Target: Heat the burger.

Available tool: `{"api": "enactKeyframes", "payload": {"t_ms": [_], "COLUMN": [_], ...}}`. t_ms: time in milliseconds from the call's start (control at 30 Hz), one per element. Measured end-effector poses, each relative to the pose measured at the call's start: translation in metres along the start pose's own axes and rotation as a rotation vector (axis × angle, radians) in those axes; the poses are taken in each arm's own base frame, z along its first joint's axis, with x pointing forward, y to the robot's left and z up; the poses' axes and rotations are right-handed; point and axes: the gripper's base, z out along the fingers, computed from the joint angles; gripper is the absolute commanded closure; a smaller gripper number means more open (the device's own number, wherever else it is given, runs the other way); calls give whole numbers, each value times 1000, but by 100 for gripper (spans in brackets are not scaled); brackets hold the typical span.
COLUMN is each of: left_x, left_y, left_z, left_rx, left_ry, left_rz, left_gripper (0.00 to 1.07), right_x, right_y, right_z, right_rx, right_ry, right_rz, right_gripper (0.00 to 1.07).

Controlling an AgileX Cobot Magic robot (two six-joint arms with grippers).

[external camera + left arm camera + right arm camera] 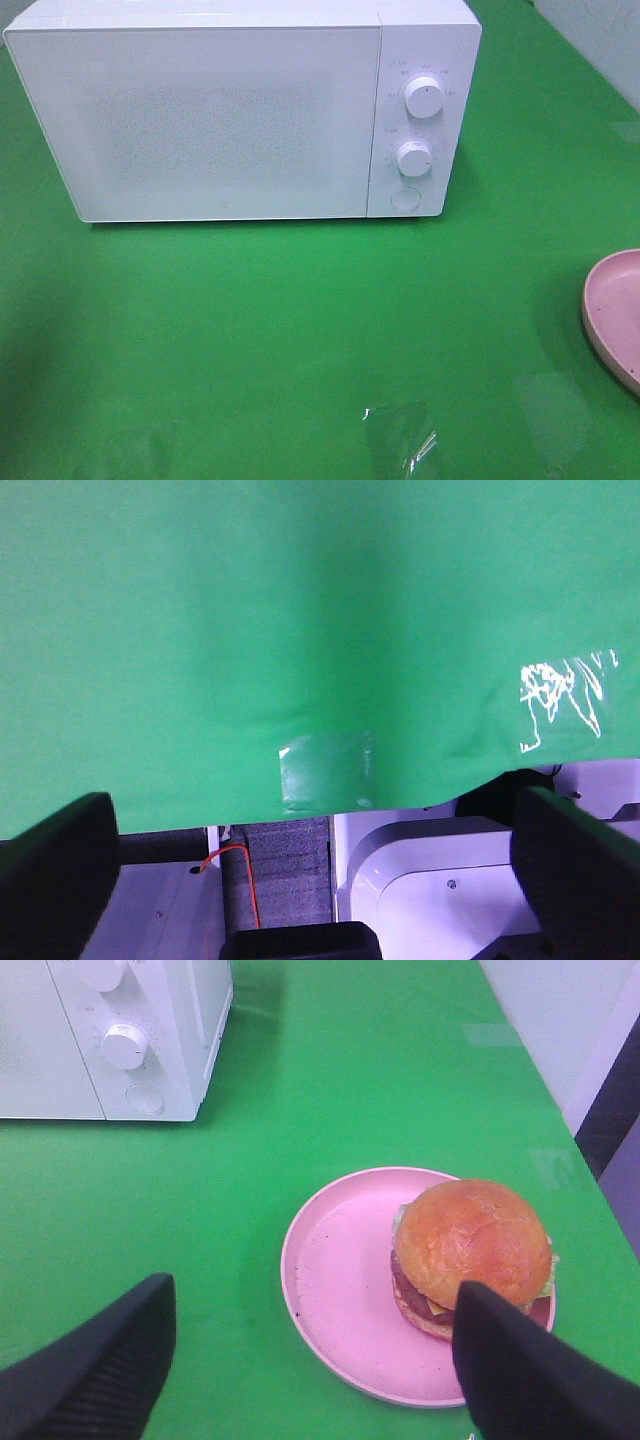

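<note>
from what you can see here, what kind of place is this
Probably a staged kitchen test bench: a white microwave with its door shut, a burger on a pink plate, all on a green-covered table.

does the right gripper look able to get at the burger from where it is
Probably yes. The right gripper is open and hangs just short of the burger, which sits uncovered on the pink plate; nothing stands between them.
</note>
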Motion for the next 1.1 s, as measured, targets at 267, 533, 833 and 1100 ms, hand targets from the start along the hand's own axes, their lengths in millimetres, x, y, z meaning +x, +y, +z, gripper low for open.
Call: {"api": "enactKeyframes", "payload": {"t_ms": [267,533,833,1100], "left_x": [56,110,168,194], "left_y": [-3,-5,-7,-8], "left_z": [1,-3,-31,-37], "left_rx": [8,-2,-43,-53], "left_ry": [-86,-309,-740,-909], "left_rz": [2,9,37,46], "left_gripper": [9,9,9,9], "right_x": [0,0,0,0], "right_y": [0,0,0,0], "right_z": [0,0,0,0], "right_rx": [0,0,0,0], "right_ry": [0,0,0,0], "right_rz": [0,0,0,0], "right_gripper": [35,35,35,35]}}
